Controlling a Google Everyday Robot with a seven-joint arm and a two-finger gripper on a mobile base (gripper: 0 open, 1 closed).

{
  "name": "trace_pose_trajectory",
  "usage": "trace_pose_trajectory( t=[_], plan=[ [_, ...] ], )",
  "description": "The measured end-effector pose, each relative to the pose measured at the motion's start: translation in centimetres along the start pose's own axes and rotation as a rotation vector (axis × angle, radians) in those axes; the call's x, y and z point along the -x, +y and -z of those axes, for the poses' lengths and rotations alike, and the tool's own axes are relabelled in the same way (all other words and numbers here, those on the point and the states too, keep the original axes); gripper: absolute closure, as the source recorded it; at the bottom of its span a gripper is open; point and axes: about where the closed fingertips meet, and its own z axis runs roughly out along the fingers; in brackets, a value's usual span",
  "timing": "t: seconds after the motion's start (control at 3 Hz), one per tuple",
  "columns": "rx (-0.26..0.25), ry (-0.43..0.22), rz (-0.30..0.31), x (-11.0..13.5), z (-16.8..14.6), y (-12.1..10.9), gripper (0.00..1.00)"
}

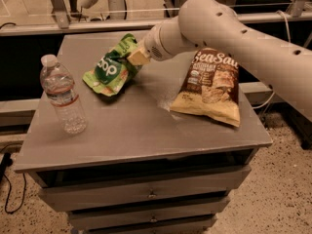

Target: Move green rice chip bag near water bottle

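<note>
Moving the green bag (109,68) toward the bottle (62,95), I am pinching its upper corner in the gripper (138,57), clamped on it. It is hanging, perhaps partly lifted, over the table (126,130), apart from the bottle. Next I am needing a short carry beside the bottle, then release.

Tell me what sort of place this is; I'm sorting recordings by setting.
Probably a robotics lab: a grey drawer cabinet on speckled floor, and a robot's claw holding the green rice chip bag atop it.
</note>
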Motion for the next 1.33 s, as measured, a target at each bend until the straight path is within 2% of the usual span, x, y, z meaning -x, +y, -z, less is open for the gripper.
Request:
trace_pose_trajectory(
  t=[0.67, 1.0, 1.33],
  plan=[
    [0.058, -0.013, 0.027, -1.0, 1.3, 2.1, 1.0],
    [0.089, -0.016, 0.019, -1.4, 1.3, 3.5, 0.82],
    [0.115, -0.019, 0.016, -1.6, 1.1, 4.4, 0.59]
  ],
)
